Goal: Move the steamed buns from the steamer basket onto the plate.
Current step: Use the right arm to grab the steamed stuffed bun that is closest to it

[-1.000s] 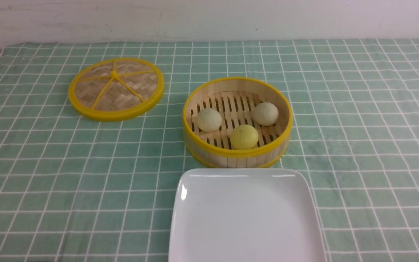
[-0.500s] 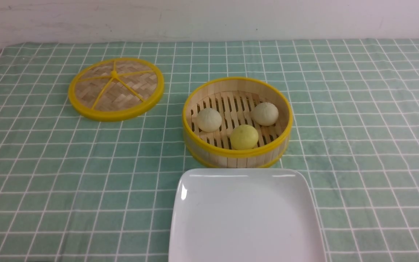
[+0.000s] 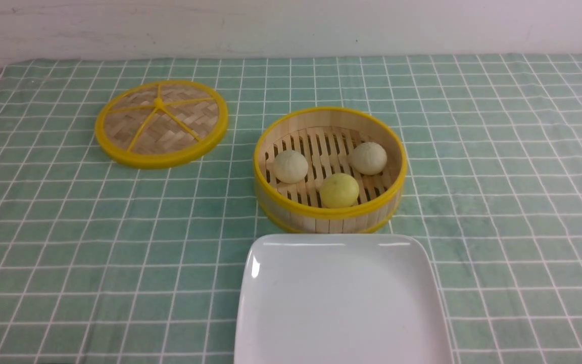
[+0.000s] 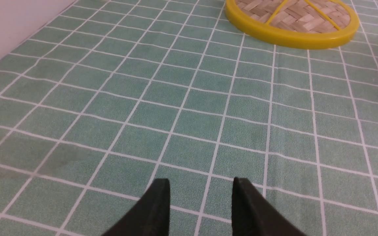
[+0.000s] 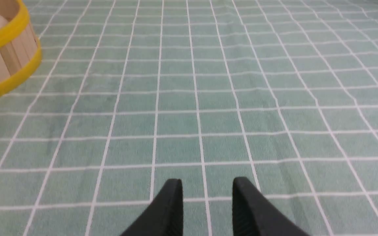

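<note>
Bamboo steamer basket (image 3: 329, 218) holds all three steamed buns (image 3: 339, 190). My left claw (image 4: 200, 196) and right claw (image 5: 207, 196) gape empty; next, I reach in.

1. Front view: nothing visibly changes from a second ago to now.
2. Wrist views: there is no earlier moment to compare, so any change there cannot be told.

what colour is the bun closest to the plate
The bun is yellow, clearest in the front view.
</note>
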